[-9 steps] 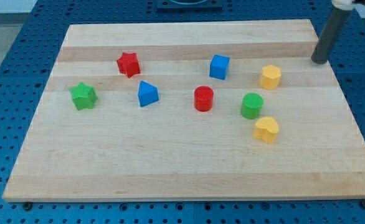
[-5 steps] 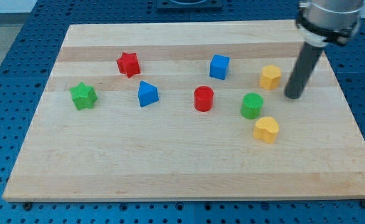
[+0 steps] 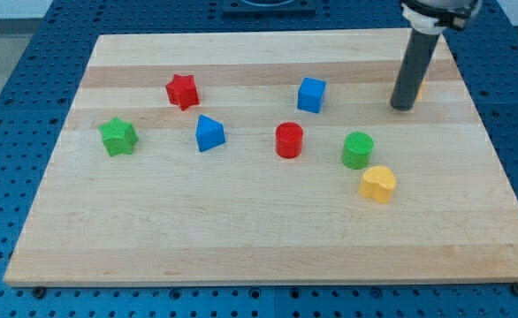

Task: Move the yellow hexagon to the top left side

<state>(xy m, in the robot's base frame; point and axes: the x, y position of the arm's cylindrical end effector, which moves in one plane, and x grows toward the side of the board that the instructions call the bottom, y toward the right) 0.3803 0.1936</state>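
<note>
One sliver of the yellow hexagon (image 3: 421,86) peeks out just right of my tip (image 3: 402,108), a bare jawless rod gripping nothing, blue cube (image 3: 311,94) well left.

1. The worktop (image 3: 241,230) is showing pale, light-brown wood with fine grain running across the view, and a slightly darker band near the view's top.
2. The surface around it (image 3: 11,106) is showing deep blue, dotted with a regular grid of small dark holes.
3. The red star (image 3: 181,91) and the red cylinder (image 3: 288,140) are showing the same bright red.
4. The green star (image 3: 118,136) and the green cylinder (image 3: 357,150) are showing a vivid green.
5. The blue cube (image 3: 311,94) and the blue triangular block (image 3: 209,133) are showing a mid blue.
6. The yellow heart-shaped block (image 3: 377,184) is showing a warm yellow.
7. The rod is showing dark grey down to my tip (image 3: 402,107) (only a sliver of yellow is peeking out at its right edge, shape not readable).
</note>
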